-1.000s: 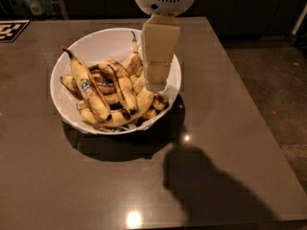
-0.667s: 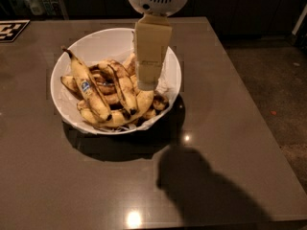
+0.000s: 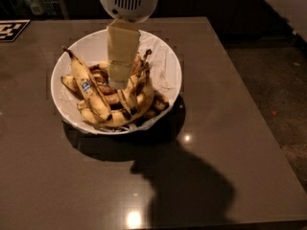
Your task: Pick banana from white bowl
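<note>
Dark glossy tabletop point(image 3: 230, 128) under white bowl point(image 3: 86, 44) of overripe fruit. Well above the tabletop, gripper point(image 3: 119, 83) beside or touching brown-streaked banana point(image 3: 144, 92); hold impossible to tell. Banana lying in bowl, not yet lifted; grasp and lift left.

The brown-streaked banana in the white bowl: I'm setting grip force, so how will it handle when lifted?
Its brown blotches suggest the banana is soft, so a firm pinch may squash it. It lies among other bananas in the white bowl, so neighbours could shift. The gripper hangs over the pile's middle.
</note>
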You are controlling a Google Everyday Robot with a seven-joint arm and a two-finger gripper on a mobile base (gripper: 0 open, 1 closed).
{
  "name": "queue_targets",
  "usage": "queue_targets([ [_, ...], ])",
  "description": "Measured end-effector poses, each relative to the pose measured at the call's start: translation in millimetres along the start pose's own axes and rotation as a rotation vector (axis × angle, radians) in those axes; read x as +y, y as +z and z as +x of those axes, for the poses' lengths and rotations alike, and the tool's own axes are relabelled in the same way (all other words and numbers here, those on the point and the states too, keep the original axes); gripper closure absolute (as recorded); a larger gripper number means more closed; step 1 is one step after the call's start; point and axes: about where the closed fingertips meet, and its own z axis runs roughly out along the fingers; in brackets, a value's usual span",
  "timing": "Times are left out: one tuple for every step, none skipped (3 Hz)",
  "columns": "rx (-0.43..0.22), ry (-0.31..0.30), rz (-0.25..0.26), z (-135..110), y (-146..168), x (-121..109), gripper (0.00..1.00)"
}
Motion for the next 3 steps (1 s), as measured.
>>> queue_targets([
  [-0.018, 0.000, 0.019, -5, -6, -1, 0.00],
  [-0.045, 0.027, 0.001, -8, 0, -1, 0.00],
  [-0.054, 0.053, -0.029, -9, 10, -1, 0.00],
])
